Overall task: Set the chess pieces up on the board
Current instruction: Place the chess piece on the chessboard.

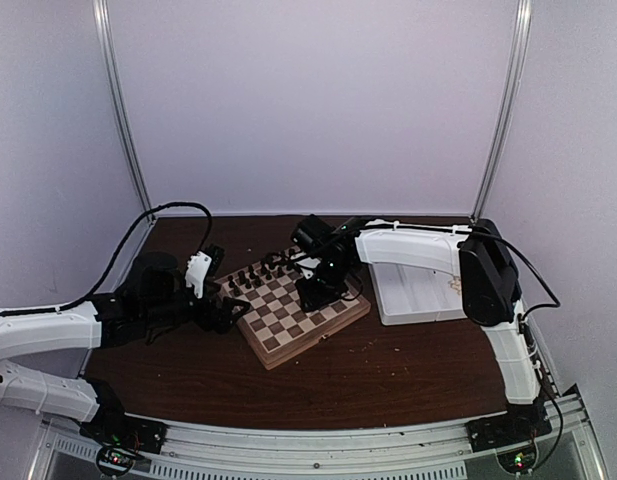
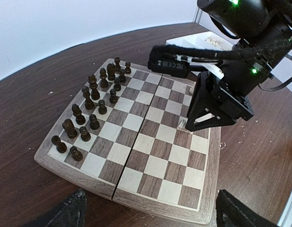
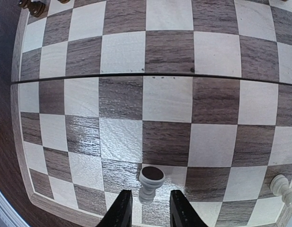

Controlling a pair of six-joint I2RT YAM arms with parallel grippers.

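Tabletop [image 1: 408, 360]: dark brown, carries the board in the middle & a white tray to the right.
Board [image 2: 155, 165]: checkered, skewed btw the two arms; most squares bare.
Tray [image 1: 420, 314]: just beside the board's right side; a few cream bits inside, too small to name.
Right arm [image 1: 418, 248]: reaches in from the tray side, wrist over the board's right edge rows.
Left arm [image 1: 48, 335]: low, left of the board.
Left claw [image 2: 150, 215]: fingers wide apart, nothing btw them, facing the board from beside it.
Dark pieces [image 2: 93, 109]: two rows upright along the side opposite the right claw.
Right claw [image 3: 150, 201]: fingers a little apart, one each side of a cream piece, not clamped on it.
Cream piece [image 3: 149, 182]: tipped over near the board's edge; base sits close to a line btw squares, can't tell which square.
Second cream piece [image 3: 280, 187]: upright in the edge row, well apart from the first.
Progress: early, only two cream pieces seen on the board.
Risk 1: fingers are v. near the piece, so any sideways drift on lift-off clips its head & shifts it.
Risk 2: a toppled piece rolls off the rim.
Risk 3: if the base straddles a line, it crowds its neighbour later.
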